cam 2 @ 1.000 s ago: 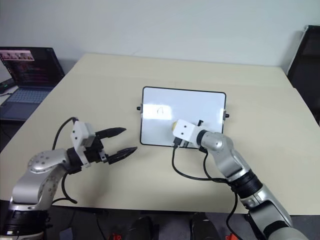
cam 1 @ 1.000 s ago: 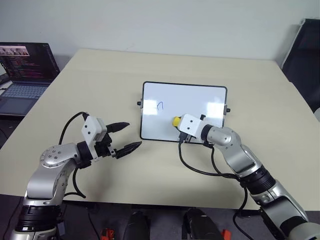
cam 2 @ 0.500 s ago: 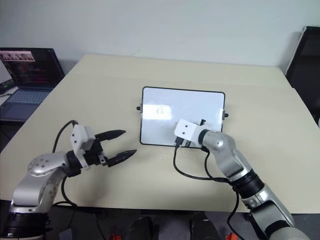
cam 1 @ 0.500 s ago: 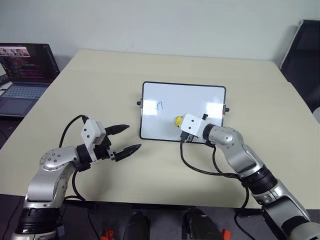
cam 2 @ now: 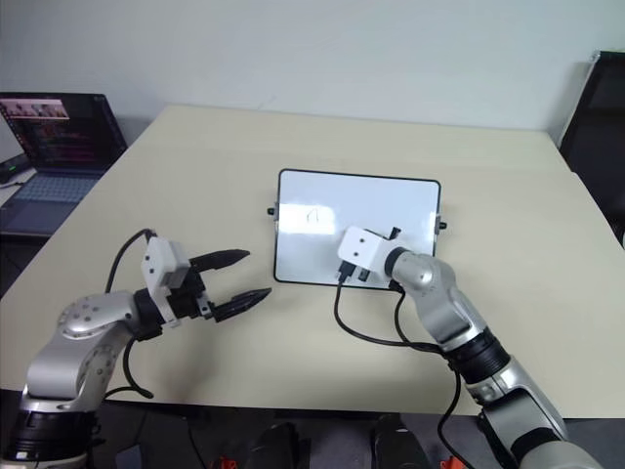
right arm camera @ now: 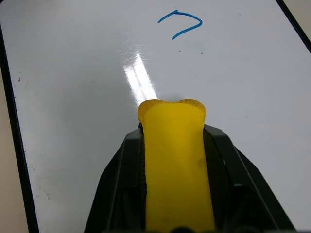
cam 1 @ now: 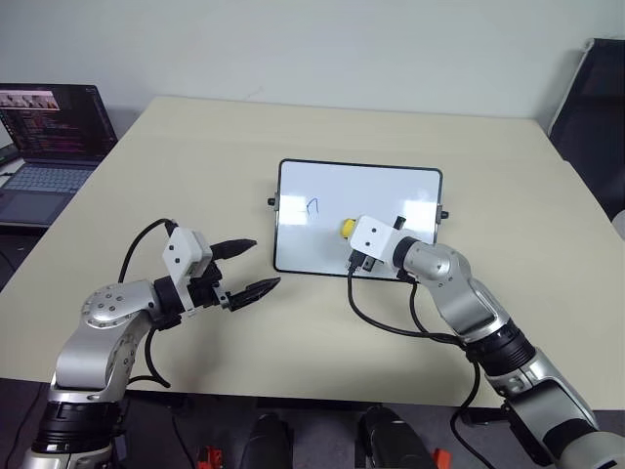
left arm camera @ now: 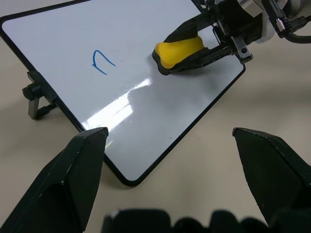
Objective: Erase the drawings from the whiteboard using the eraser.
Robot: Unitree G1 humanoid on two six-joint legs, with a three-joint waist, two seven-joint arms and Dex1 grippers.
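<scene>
Tabletop whiteboard (cam 1: 322,195): eraser (cam 1: 347,228) in right end effector (cam 1: 354,234) grip.

The whiteboard (cam 1: 359,219) lies on the table (cam 1: 293,137), near its centre. One drawing (cam 1: 312,206) sits on the board's left half. The eraser (cam 1: 347,229) is held in the right gripper to the right of the drawing, apart from it. A laptop (cam 1: 47,137) stands beyond the table's left edge. A chair (cam 1: 596,107) stands beyond the far right corner.
</scene>
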